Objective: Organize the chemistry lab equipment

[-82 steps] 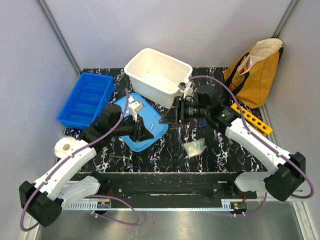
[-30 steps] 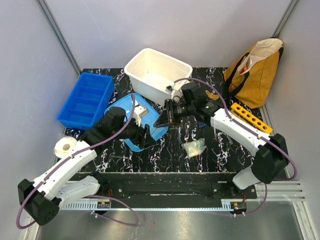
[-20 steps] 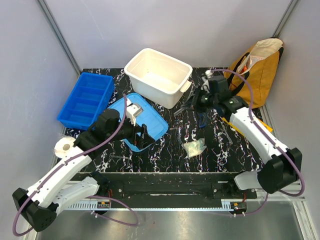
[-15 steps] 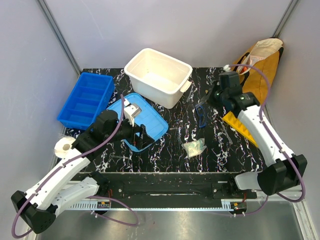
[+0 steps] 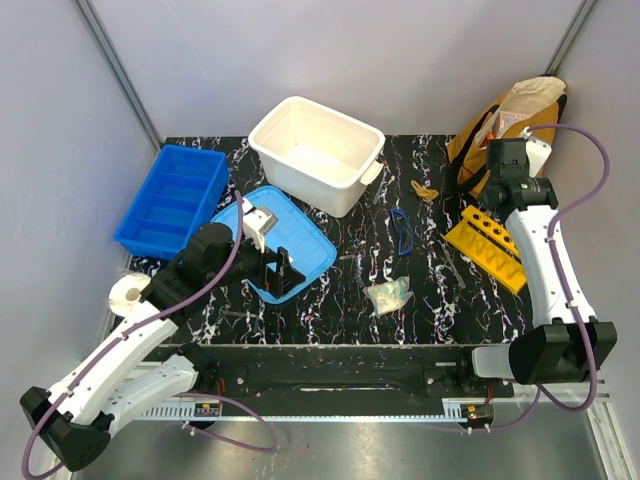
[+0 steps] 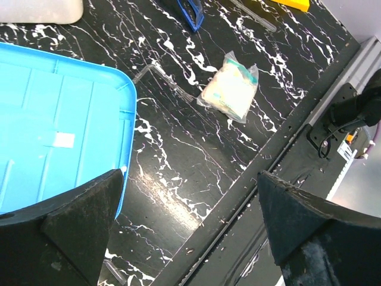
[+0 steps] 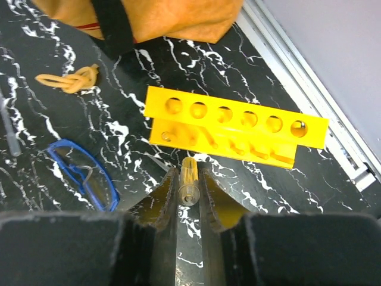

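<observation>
grips a thin clear tube (image 7: 189,171) in the right claw (image 7: 188,189) above the desk (image 7: 131,107), near the yellow rack (image 7: 235,128) and safety glasses (image 7: 83,173), and holds the left claw (image 6: 190,220) released wide beside the blue lid (image 6: 53,131).

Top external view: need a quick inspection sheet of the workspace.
Surface: black marbled table, items scattered.
Job's things: safety glasses flat mid-table; yellow rack right of them, holes empty; bagged wad near front.
Clutter: white tub, blue lid, blue tray, tape roll, tan band, mustard bag.
Claws: left claw open, empty, by the lid; right claw shut on thin tube above the rack.
Cables: purple cables along both arms, no snag seen.
Surroundings: grey walls, metal frame.
</observation>
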You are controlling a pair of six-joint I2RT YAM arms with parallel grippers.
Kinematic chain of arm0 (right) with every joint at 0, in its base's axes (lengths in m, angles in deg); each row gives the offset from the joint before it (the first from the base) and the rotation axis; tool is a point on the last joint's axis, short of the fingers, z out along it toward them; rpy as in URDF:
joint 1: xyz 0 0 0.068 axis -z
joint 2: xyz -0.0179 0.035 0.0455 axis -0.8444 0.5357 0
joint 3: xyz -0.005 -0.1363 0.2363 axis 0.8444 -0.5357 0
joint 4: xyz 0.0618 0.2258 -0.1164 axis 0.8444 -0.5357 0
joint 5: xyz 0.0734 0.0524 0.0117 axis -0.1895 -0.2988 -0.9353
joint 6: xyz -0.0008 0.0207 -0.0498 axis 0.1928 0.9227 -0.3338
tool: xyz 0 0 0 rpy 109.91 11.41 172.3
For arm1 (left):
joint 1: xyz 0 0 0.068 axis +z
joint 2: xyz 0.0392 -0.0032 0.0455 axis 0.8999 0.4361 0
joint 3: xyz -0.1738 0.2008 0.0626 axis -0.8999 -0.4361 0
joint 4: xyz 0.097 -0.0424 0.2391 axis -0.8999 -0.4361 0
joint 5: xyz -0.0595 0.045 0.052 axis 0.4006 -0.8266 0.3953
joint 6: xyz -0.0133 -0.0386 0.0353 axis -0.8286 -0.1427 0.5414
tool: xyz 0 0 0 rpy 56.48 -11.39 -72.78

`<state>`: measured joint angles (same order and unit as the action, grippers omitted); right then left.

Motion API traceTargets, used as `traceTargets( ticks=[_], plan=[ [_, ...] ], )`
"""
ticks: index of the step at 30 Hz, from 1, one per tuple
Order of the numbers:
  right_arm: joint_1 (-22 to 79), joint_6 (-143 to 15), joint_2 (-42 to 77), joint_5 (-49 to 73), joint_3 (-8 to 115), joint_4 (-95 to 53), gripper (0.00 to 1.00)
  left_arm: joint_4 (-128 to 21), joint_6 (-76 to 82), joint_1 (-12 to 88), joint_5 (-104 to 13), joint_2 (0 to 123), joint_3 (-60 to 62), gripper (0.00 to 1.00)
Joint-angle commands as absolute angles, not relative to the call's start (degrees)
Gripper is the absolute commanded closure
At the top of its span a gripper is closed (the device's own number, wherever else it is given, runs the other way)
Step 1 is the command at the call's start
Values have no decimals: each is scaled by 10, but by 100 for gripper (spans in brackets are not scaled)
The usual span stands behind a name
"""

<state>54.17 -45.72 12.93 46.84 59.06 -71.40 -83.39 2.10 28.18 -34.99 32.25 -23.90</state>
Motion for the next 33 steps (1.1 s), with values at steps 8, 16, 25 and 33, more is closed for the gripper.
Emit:
traceTargets(
  ticks=[8, 16, 25, 33],
  plan=[
    [594, -479, 192, 456, 559, -658, 81, -830, 16, 279, -421, 294, -236, 1],
    [602, -473, 225, 426, 538, -626, 81, -830, 17, 279, -425, 300, -238, 1],
    [602, -465, 241, 408, 524, -615, 81, -831, 18, 279, -429, 303, -238, 1],
    [602, -460, 249, 403, 516, -617, 81, -831, 18, 280, -430, 309, -238, 1]
  ],
)
